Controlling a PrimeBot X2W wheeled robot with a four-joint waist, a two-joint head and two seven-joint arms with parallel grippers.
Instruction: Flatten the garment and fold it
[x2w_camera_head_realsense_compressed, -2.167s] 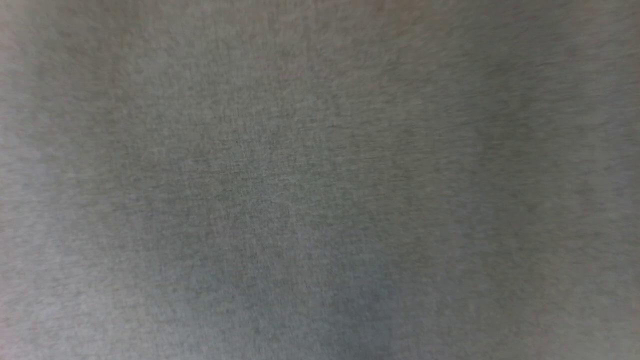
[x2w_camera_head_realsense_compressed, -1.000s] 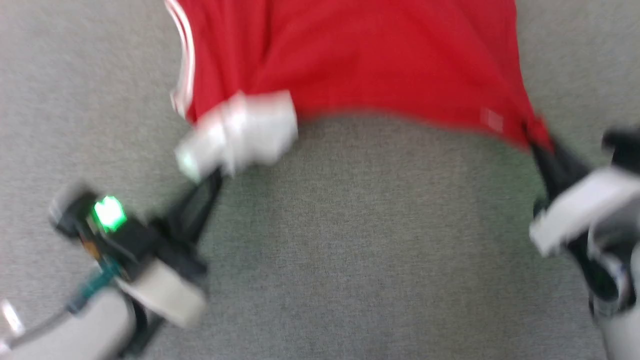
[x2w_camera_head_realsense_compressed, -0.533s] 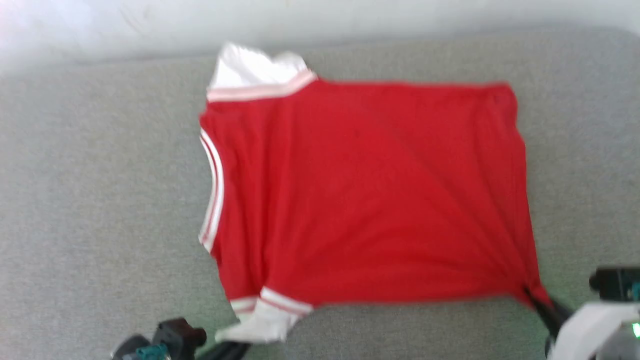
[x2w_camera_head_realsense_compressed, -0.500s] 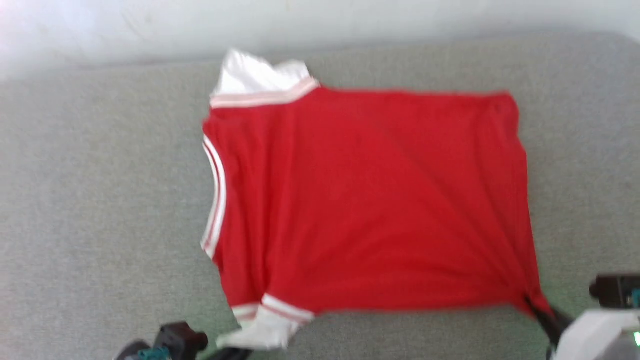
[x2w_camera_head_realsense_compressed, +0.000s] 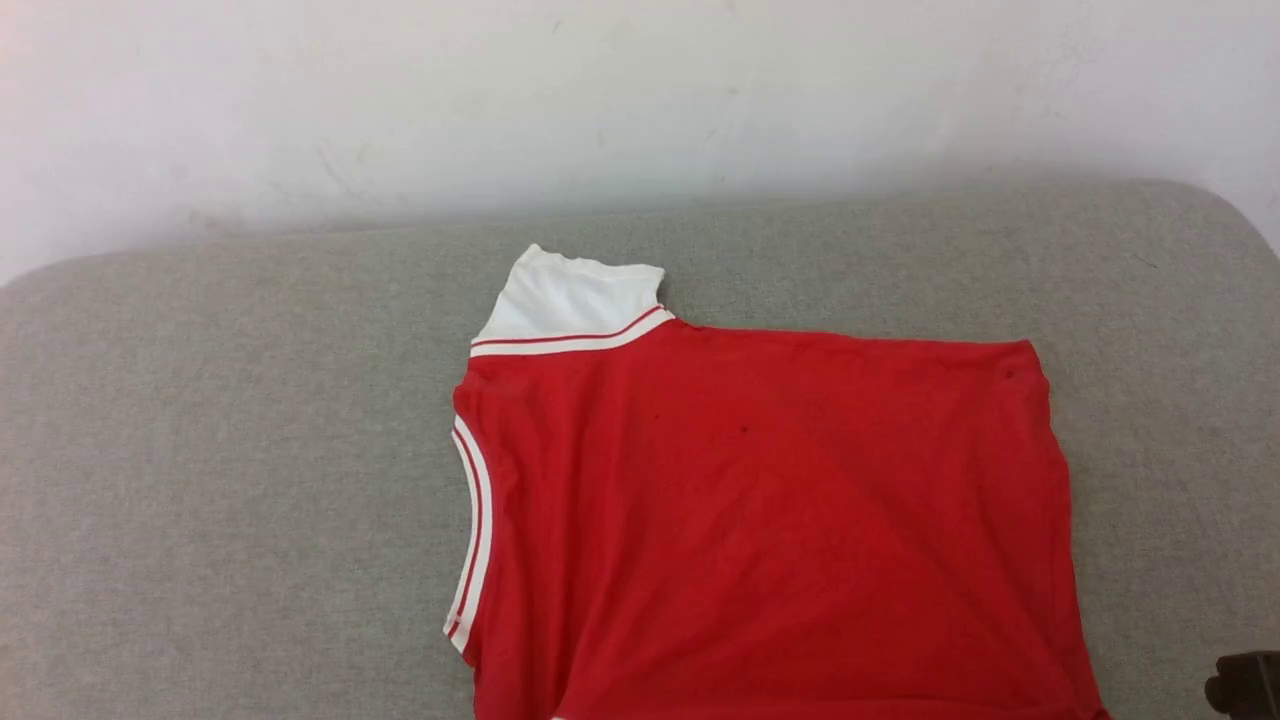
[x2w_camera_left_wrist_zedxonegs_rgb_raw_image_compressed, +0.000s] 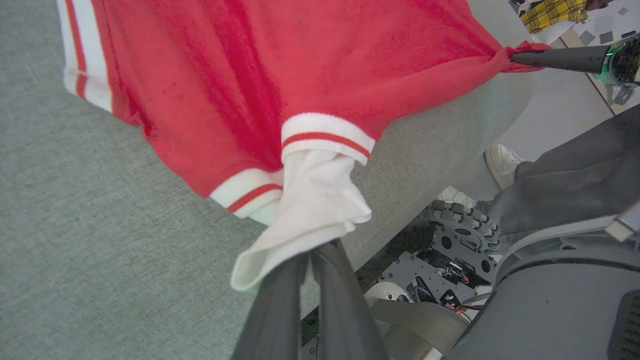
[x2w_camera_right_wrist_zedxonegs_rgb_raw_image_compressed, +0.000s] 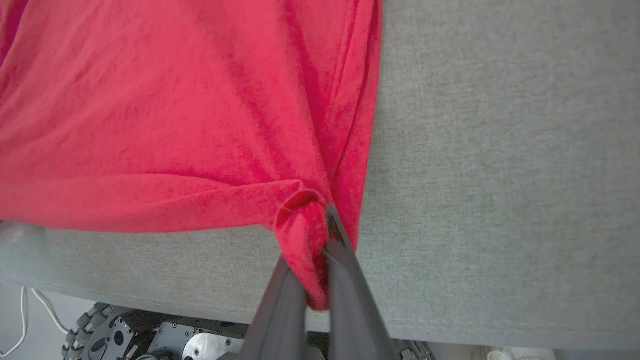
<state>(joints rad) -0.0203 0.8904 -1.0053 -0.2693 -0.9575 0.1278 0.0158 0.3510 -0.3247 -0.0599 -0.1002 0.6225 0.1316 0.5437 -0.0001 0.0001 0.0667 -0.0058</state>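
**Pinched at sleeve and hem, stretched flat**

Seen spread red and smooth on the grey table (x2w_camera_head_realsense_compressed: 200, 450): the garment (x2w_camera_head_realsense_compressed: 760, 520), one white sleeve toward the wall (x2w_camera_head_realsense_compressed: 600, 100), striped neckline to the left. Held at the near table edge from both ends. On the left gripper (x2w_camera_left_wrist_zedxonegs_rgb_raw_image_compressed: 312, 256), fingers closed tight on the bunched white near sleeve. On the right gripper (x2w_camera_right_wrist_zedxonegs_rgb_raw_image_compressed: 320, 260), fingers clamped on a twisted red hem corner. Past the table edge, a person's pale shoe (x2w_camera_left_wrist_zedxonegs_rgb_raw_image_compressed: 502, 160) and grey trouser leg (x2w_camera_left_wrist_zedxonegs_rgb_raw_image_compressed: 575, 190).
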